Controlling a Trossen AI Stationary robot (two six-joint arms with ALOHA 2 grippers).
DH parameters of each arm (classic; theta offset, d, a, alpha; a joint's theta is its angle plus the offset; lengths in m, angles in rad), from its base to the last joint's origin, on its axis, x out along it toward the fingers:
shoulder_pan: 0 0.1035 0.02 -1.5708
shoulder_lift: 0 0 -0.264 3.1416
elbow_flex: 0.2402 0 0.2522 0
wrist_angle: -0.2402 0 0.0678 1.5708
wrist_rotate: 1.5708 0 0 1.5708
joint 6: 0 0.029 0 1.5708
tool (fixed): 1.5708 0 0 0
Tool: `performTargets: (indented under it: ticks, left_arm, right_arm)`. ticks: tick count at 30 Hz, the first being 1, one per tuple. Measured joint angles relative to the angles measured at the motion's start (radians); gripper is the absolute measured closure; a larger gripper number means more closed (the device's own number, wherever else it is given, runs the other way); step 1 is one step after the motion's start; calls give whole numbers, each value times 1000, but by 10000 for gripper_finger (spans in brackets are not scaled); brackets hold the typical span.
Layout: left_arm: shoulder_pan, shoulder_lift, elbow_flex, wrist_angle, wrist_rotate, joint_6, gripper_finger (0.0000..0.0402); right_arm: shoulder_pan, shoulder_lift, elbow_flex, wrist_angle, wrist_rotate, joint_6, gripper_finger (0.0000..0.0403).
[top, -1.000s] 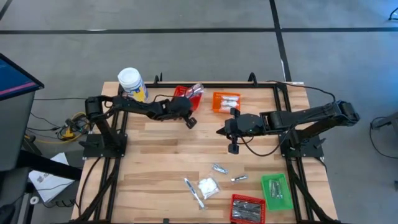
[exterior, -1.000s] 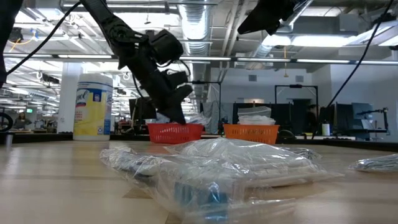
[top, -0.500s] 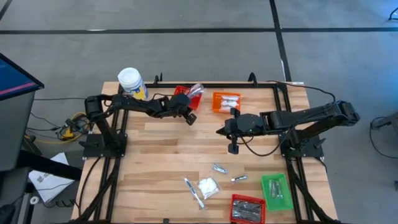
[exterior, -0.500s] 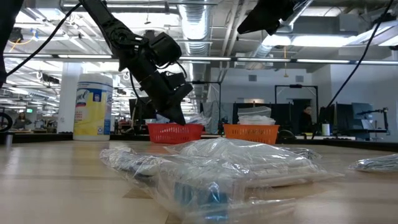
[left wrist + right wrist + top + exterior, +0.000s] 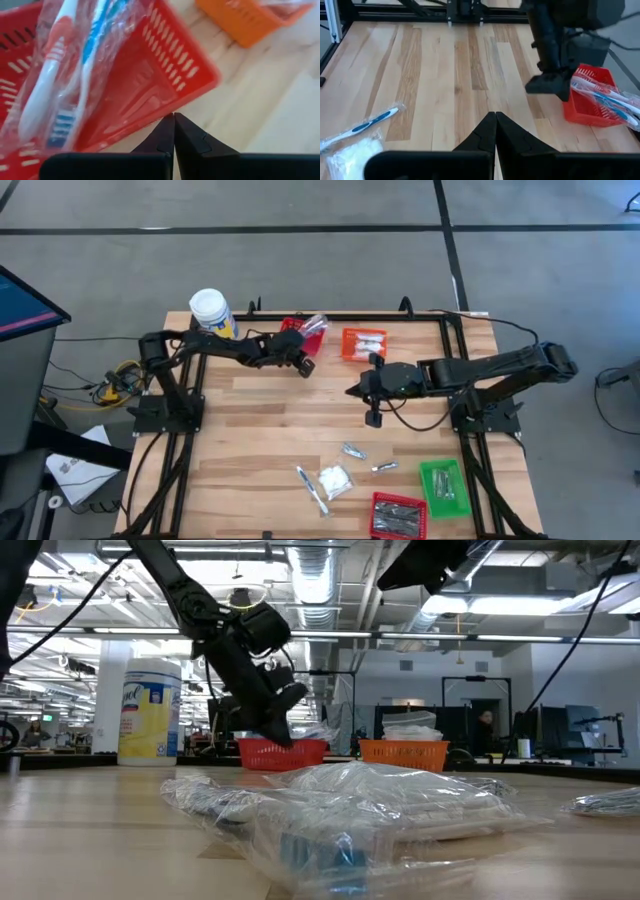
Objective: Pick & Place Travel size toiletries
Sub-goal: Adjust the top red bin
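Observation:
Several travel toiletries lie near the table's front edge: a white packet [image 5: 336, 479], a wrapped stick [image 5: 310, 486] and small silver tubes [image 5: 353, 450]. They fill the foreground of the low view [image 5: 370, 805]. A red basket [image 5: 297, 333] at the far edge holds wrapped toothbrushes [image 5: 65, 80] that lean on its rim. My left gripper [image 5: 173, 118] is shut, with its tips at this basket's near wall [image 5: 165, 95]. My right gripper [image 5: 495, 116] is shut and empty above mid-table [image 5: 356, 391]. My left gripper has its shut fingertips at the red basket's near wall [image 5: 172, 102]. They come slanting down from the table's near left side. I cannot tell whether they touch it.
An orange basket [image 5: 363, 343] with white packets stands right of the red one. A yellow jar with a white lid [image 5: 212, 314] stands at the far left. A green basket [image 5: 443, 484] and another red basket [image 5: 398, 515] stand at the front right.
My left gripper has gone down and a little toward the table's far edge, closer to the far red basket. It has stayed shut.

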Motion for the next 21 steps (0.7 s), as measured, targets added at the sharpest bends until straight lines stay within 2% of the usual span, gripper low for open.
performTargets:
  ticks: [10, 15, 21]
  left_arm:
    - [31, 171, 44, 103, -7, 29, 401]
    - [9, 173, 52, 130, -23, 30, 401]
    - [-43, 124, 52, 133, 3, 32, 401]
  right_arm:
    - [-8, 6, -1, 21, 0, -10, 403]
    - [-8, 6, -1, 20, -1, -15, 403]
    - [-7, 6, -1, 14, 0, -16, 403]
